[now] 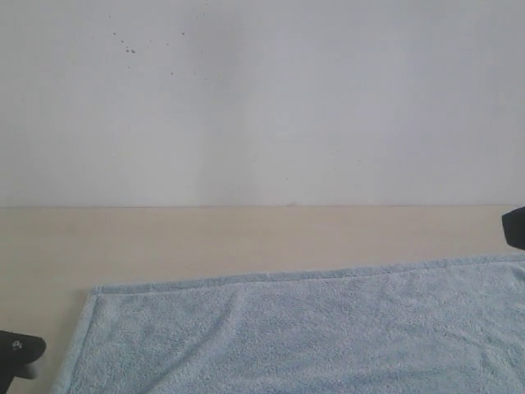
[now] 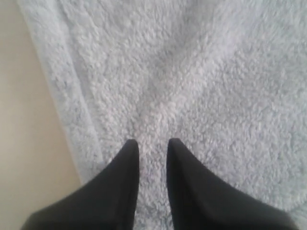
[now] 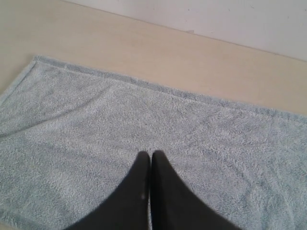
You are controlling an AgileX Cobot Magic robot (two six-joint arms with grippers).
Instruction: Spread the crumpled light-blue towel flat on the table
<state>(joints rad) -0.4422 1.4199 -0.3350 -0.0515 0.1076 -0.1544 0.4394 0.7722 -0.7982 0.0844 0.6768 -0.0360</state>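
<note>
The light-blue towel [image 1: 312,328] lies laid out flat on the beige table [image 1: 205,238], its hemmed far edge running roughly straight. In the left wrist view my left gripper [image 2: 152,143] hovers over the towel [image 2: 192,86] near its hemmed side edge. Its two black fingers stand a little apart, with flat terry cloth showing through the gap and nothing held. In the right wrist view my right gripper [image 3: 151,154] is shut, finger against finger, over the middle of the towel [image 3: 120,129], holding nothing. Faint soft creases run across the cloth.
A white wall [image 1: 262,98] meets the table along its far edge. Bare table [image 3: 144,48] lies between the towel and the wall, and a strip [image 2: 24,143] beside the towel's side hem. Dark parts of the arms show at the left [image 1: 18,353] and right [image 1: 515,228] edges of the exterior view.
</note>
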